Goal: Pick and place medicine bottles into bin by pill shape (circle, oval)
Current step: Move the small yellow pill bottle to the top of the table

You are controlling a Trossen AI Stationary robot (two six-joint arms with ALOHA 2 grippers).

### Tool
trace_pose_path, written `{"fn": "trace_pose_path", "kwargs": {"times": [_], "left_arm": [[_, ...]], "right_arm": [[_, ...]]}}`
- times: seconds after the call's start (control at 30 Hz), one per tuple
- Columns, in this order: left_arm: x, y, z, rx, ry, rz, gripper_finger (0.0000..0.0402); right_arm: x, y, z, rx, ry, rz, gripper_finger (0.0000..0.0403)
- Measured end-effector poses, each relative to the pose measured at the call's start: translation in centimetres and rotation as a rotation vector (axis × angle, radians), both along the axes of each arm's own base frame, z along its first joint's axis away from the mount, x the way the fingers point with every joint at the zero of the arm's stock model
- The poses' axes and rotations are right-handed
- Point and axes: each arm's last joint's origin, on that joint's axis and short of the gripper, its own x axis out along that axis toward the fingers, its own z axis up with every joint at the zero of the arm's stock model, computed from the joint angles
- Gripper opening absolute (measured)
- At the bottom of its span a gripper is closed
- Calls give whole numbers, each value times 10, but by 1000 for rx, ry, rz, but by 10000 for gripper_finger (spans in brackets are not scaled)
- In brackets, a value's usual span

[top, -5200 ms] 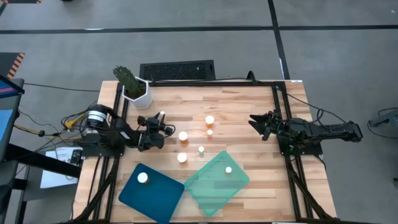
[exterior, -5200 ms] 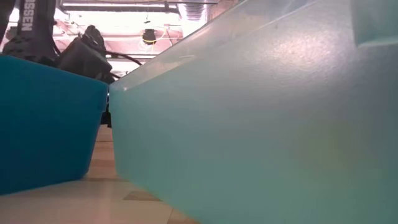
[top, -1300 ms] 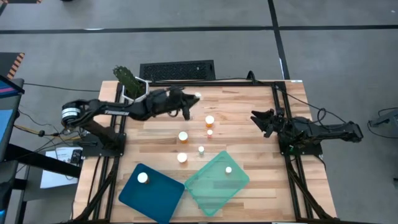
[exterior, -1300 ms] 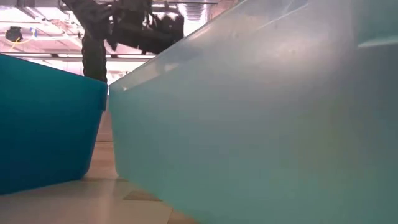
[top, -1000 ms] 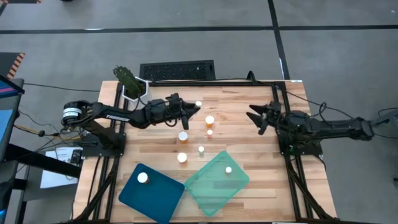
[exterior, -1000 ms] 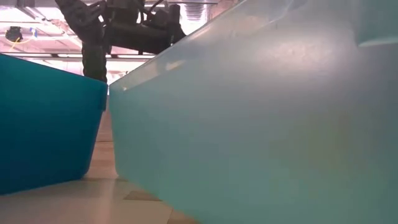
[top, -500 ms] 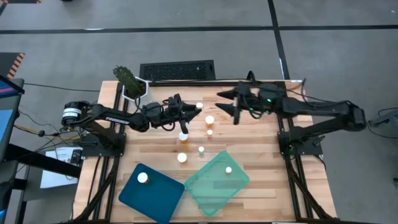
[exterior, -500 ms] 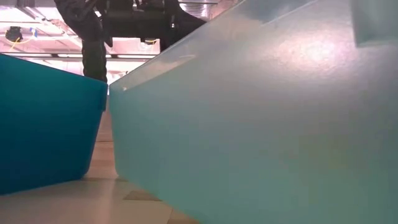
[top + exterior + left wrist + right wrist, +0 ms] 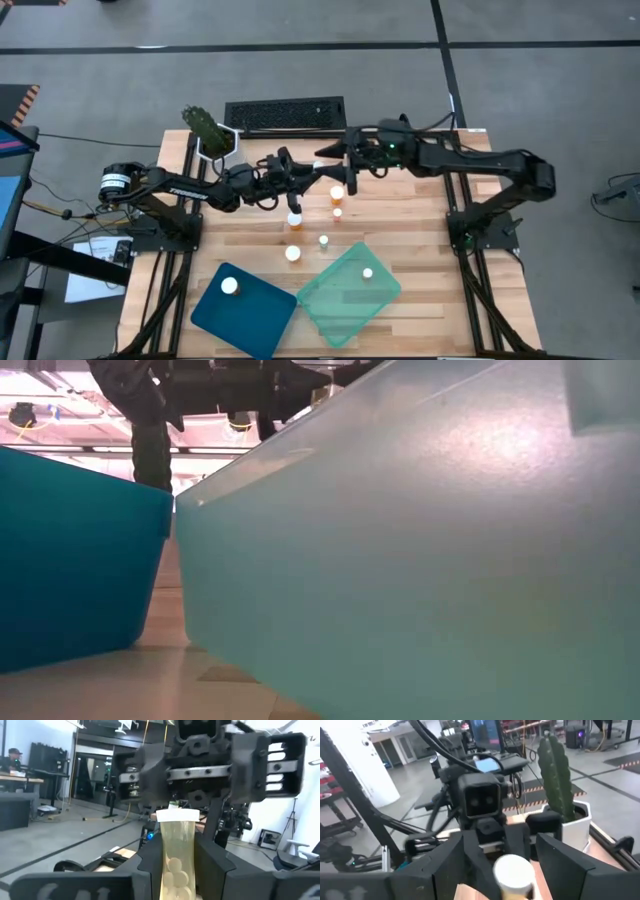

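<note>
My left gripper point(image 9: 312, 173) is shut on a clear amber medicine bottle point(image 9: 176, 855) with a white cap point(image 9: 319, 167) and round pills inside. It holds the bottle above the table's far middle. My right gripper point(image 9: 333, 168) is open and faces it from the right. Its two fingers point(image 9: 465, 855) stand either side of the cap point(image 9: 514, 870), and I cannot tell whether they touch it. Several more white-capped bottles point(image 9: 337, 192) stand on the table below. One stands in the blue tray point(image 9: 243, 310) and one in the green tray point(image 9: 348, 292). My left gripper pinches the bottle's body point(image 9: 176, 870) between its two fingers, below the cap. The fingers come level from the table's left. The bottle stands upright, cap up, lifted clear of the table.
A white pot with a green plant point(image 9: 215, 140) stands at the far left corner. A black grille point(image 9: 285, 113) lies beyond the far edge. In the low view the walls of the blue tray point(image 9: 80, 560) and the green tray point(image 9: 420, 560) block most of the table.
My right gripper has swung from the table's right edge toward the left, up to the bottle held by my left gripper, and has stayed open. My left gripper has lifted the bottle high above the table and moved it to the right.
</note>
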Motion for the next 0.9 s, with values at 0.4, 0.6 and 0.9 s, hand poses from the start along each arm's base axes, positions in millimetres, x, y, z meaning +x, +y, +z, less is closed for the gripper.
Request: {"fn": "trace_pose_path", "kwargs": {"times": [0.4,0.6,0.9], "left_arm": [[0,0,2,8,-20,-13,78],[-1,0,3,8,-35,-2,78],[-1,0,4,9,-41,-1,78]], "right_arm": [[0,-5,-3,24,16,11,260],[0,-4,-4,29,33,13,260],[0,-4,-5,28,37,13,260]]}}
